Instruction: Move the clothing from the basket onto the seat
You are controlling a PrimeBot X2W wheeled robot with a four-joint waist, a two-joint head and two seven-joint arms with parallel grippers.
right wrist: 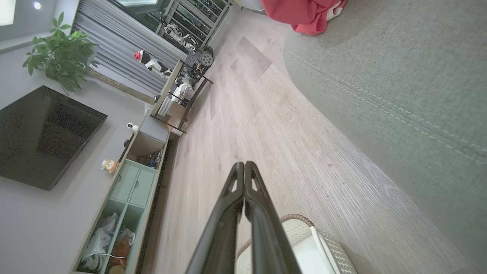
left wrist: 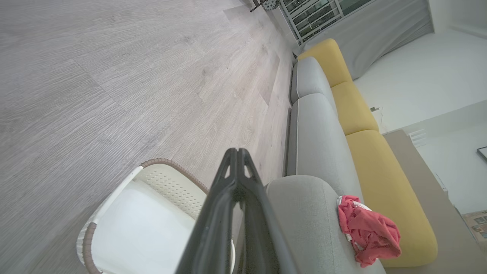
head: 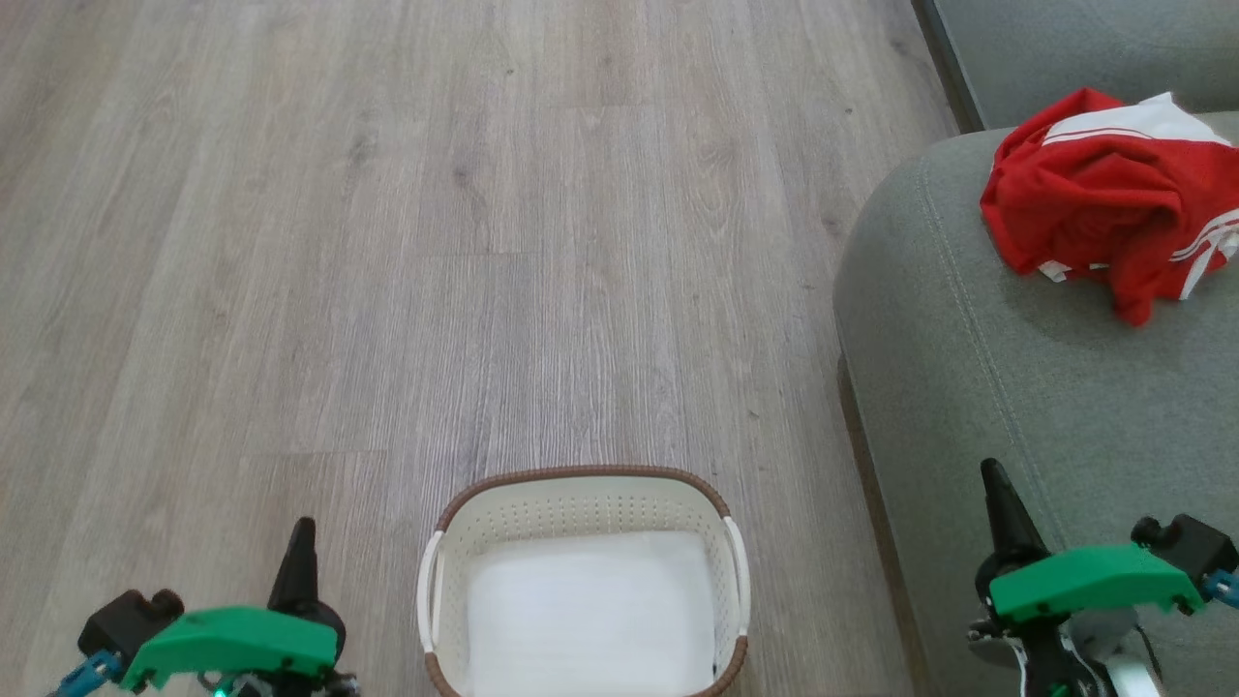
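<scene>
As the clothing (head: 1103, 194) is lying by the seat's (head: 968, 387) far edge, the left gripper (head: 304, 530) and right gripper (head: 993, 476) are being held closed, empty.

A: What's underfoot?
B: A floor (head: 387, 242) of pale grey wood-grain planks.
A: And around the walls?
B: A grey curtain (left wrist: 380, 34) beside a barred window (left wrist: 315, 11); elsewhere a black screen (right wrist: 42, 133), a leafy potted plant (right wrist: 61, 49) and a mint-green cabinet (right wrist: 131, 190).
</scene>
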